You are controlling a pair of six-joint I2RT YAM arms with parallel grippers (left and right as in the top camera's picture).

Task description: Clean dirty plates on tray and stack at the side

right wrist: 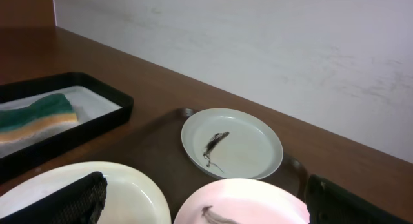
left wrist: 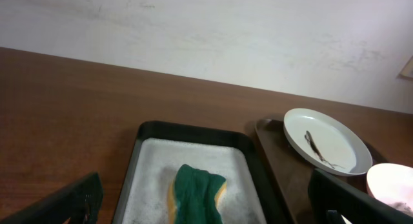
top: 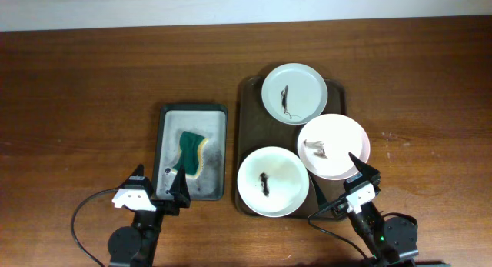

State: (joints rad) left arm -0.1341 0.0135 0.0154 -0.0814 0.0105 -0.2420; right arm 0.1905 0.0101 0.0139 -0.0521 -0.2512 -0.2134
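Three white plates lie on the dark brown tray point(top: 247, 121). The far plate point(top: 294, 92) has a dark smear. The pinkish plate point(top: 334, 146) on the right overlaps the tray's right rim and has a smear. The near plate point(top: 273, 181) has a dark spot. My right gripper point(top: 365, 172) is open and empty at the pinkish plate's near right edge; in the right wrist view point(right wrist: 206, 211) its fingers straddle the pinkish plate point(right wrist: 258, 201). My left gripper point(top: 157, 188) is open and empty at the near end of the grey basin point(top: 173, 136).
A green and yellow sponge point(top: 191, 151) lies in the foamy basin left of the tray, and shows in the left wrist view point(left wrist: 197, 195). Bare wooden table lies left of the basin and right of the tray. A white wall stands behind the table.
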